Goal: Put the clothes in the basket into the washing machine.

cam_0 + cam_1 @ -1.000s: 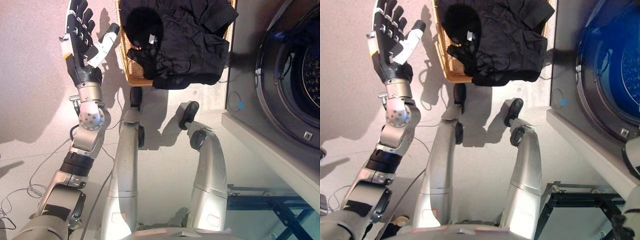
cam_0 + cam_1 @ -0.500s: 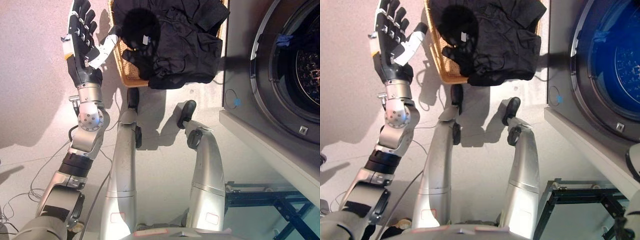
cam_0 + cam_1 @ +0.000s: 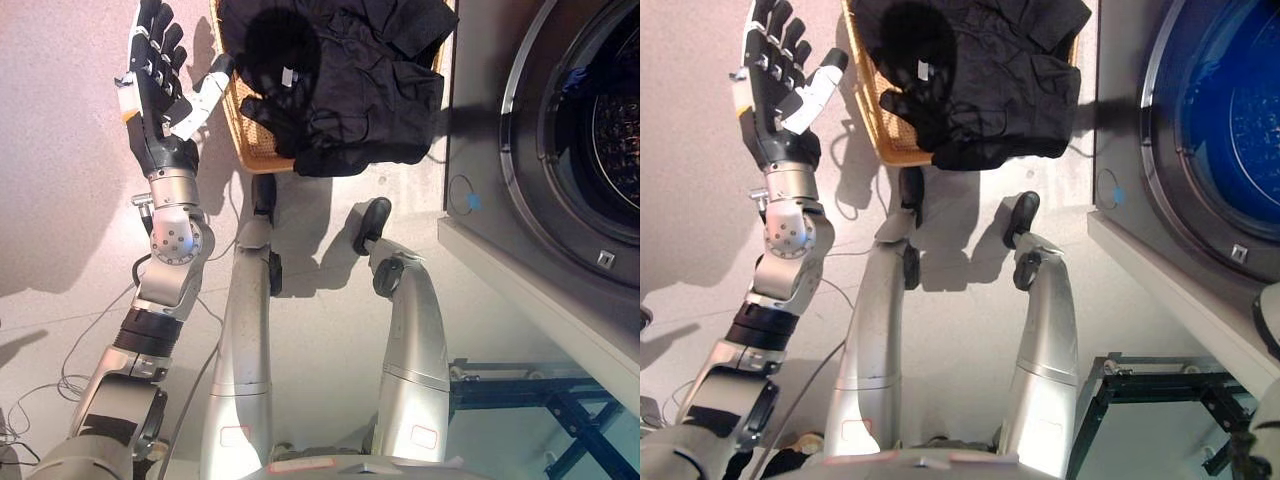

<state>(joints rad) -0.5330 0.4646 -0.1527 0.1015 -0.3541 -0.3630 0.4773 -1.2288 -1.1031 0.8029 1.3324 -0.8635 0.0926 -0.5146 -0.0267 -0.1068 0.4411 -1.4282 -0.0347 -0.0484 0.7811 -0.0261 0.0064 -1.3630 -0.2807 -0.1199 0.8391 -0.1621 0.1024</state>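
Note:
A wicker basket (image 3: 243,140) stands on the floor at the top middle, heaped with black clothes (image 3: 350,80) that hang over its near rim. My left hand (image 3: 155,85) is raised just left of the basket, open, palm towards me, fingers spread, thumb reaching towards the rim without touching the clothes. It holds nothing. The washing machine (image 3: 480,130) fills the right side, its round drum opening (image 3: 600,130) facing the basket. A small blue item (image 3: 575,78) shows inside the drum. My right hand shows in no view.
The pale floor stretches left of the basket and arm. A dark metal frame (image 3: 540,400) sits low at the bottom right under the machine's front edge (image 3: 530,300).
The camera has shifted a little, sliding the whole scene leftwards. My left hand stays raised and open beside the basket.

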